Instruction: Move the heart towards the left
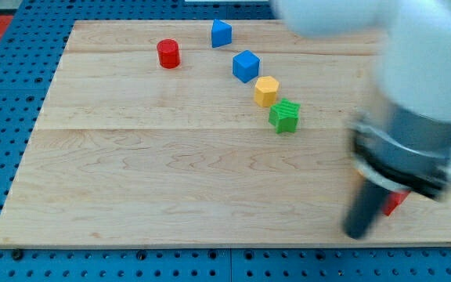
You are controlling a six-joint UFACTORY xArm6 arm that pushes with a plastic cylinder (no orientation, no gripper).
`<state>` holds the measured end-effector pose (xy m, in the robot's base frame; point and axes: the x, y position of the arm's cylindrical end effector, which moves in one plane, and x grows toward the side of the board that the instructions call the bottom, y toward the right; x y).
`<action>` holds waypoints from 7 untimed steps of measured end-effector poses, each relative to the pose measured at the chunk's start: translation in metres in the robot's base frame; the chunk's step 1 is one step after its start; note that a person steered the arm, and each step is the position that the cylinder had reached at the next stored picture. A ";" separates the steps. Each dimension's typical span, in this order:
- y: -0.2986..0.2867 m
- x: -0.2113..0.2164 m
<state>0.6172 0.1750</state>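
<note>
A small red block point(396, 203) shows near the board's bottom right, mostly hidden behind my rod; its shape cannot be made out. My tip point(356, 233) rests on the board just left of and below that red block. The arm above it is large and blurred. An orange block also shows partly behind the rod, above the tip.
A red cylinder point(167, 53) stands at the top left. A blue block point(221, 33), a blue cube point(246, 66), a yellow hexagon point(266, 91) and a green star point(284, 116) form a diagonal line at top centre. The wooden board point(171, 180) lies on blue pegboard.
</note>
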 end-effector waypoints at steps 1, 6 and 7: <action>0.071 -0.001; 0.043 -0.104; -0.007 -0.106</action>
<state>0.5113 0.1682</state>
